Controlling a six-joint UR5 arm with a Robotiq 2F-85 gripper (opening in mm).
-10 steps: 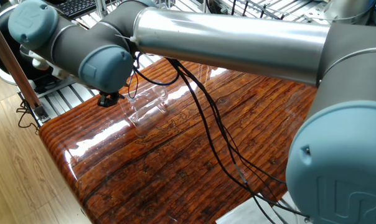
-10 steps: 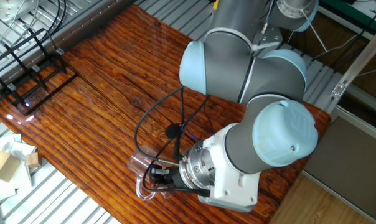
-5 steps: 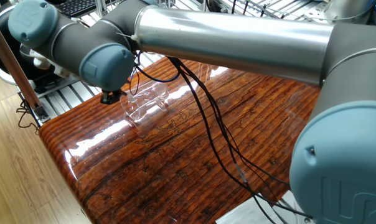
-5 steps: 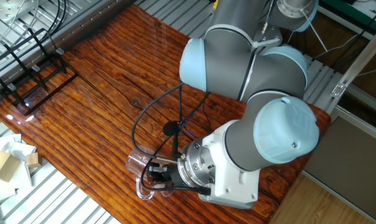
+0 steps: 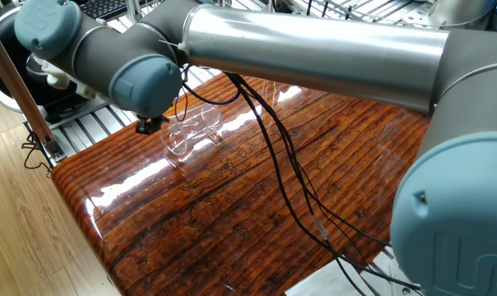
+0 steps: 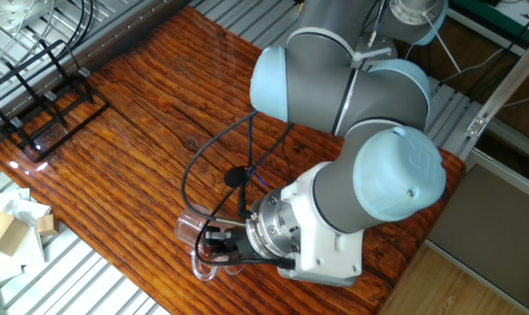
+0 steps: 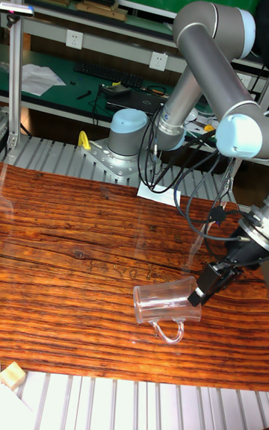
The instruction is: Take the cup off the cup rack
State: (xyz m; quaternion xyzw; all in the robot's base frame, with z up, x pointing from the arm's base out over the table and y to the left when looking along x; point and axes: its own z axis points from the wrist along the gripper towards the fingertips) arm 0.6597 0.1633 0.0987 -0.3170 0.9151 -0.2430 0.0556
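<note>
- While the arm's grey wrist hides most of it in one fixed view, the gripper (image 7: pixel 203 286) shows best in the tall fixed view, its dark fingers closed on the mouth end of the cup (image 7: pixel 166 303).
- Clear and see-through, the cup lies tipped on its side, mouth pointing toward the gripper and loop handle (image 7: pixel 169 334) hanging below it, toward the table's near edge.
- Whether the cup touches the wooden table (image 7: pixel 67 281) or hangs just over it cannot be told.
- Compared with a second ago, the wrist in the other fixed view has shifted slightly, and the cup (image 6: pixel 197 237) with it; the cup's tilt looks unchanged.
- Well apart from the gripper, the cup rack (image 6: pixel 38 77), a thin black wire frame, stands bare at the table's far corner in the other fixed view, where it stood before.
- Black cables (image 5: pixel 277 156) trail from the wrist across the wood.
</note>
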